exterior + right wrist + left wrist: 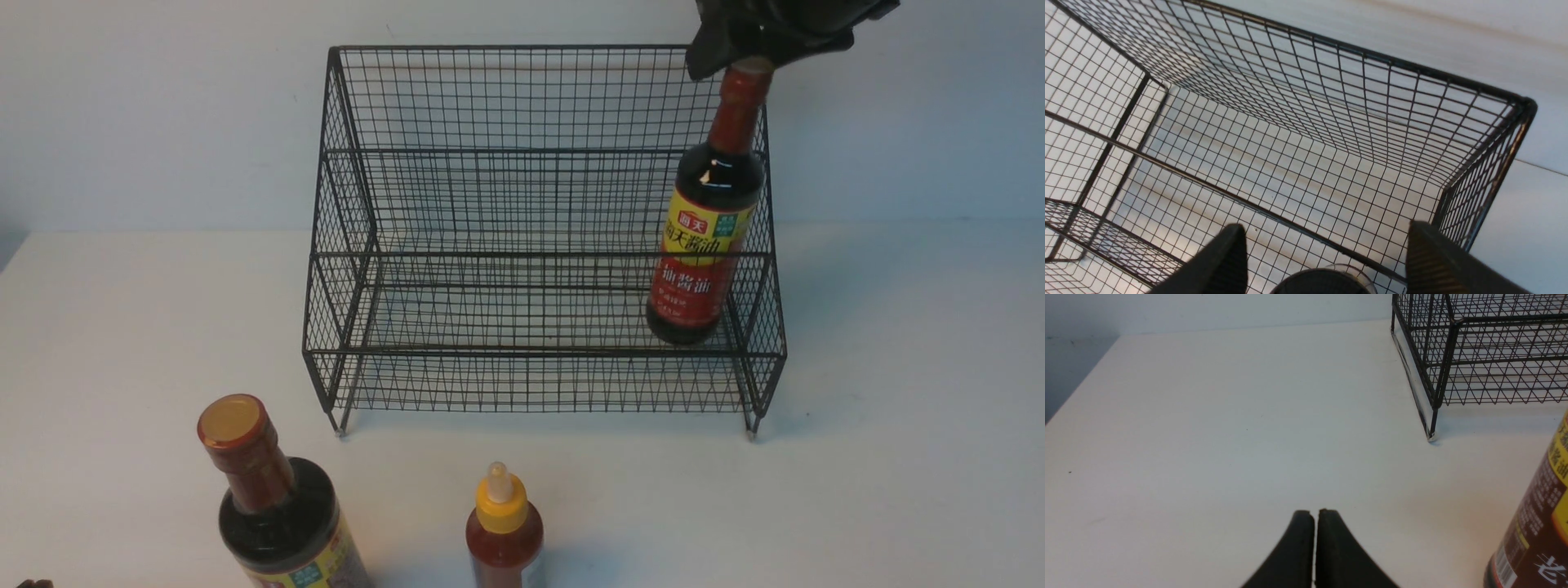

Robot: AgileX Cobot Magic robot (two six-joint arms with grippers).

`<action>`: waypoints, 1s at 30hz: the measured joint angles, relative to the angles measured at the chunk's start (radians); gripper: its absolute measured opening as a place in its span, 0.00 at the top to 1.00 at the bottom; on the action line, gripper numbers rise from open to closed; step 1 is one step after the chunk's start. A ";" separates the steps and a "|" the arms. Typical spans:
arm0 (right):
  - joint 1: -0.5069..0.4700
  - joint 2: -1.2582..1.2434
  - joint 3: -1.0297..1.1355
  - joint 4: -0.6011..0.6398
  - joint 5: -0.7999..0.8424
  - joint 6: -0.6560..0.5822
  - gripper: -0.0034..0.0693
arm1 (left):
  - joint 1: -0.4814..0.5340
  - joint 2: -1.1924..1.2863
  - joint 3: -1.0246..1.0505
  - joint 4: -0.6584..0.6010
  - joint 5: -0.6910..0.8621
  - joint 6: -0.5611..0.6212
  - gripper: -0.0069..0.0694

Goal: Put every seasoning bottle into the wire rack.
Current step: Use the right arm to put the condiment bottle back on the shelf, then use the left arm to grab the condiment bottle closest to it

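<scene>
One tall dark soy-sauce bottle stands on the lower tier at the right end of the black wire rack, leaning slightly. My right gripper hovers over its cap. In the right wrist view this gripper is open, its fingers well apart on either side of the bottle's top without touching it. A second soy-sauce bottle and a small red sauce bottle stand on the table in front of the rack. My left gripper is shut and empty, low over the table beside that second bottle.
The rack stands on small feet on a white table against a pale wall. Its upper tier holds nothing. The table's left edge shows in the left wrist view.
</scene>
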 joint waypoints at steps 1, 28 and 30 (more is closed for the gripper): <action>0.000 0.000 -0.006 0.000 0.000 0.001 0.23 | 0.000 0.000 0.000 0.000 0.000 0.000 0.92; 0.000 -0.629 0.169 -0.082 0.000 0.034 0.89 | 0.000 0.000 0.000 0.000 0.000 0.000 0.92; 0.000 -0.741 0.250 -0.106 0.001 0.037 0.94 | 0.000 0.000 0.000 0.000 0.000 0.000 0.92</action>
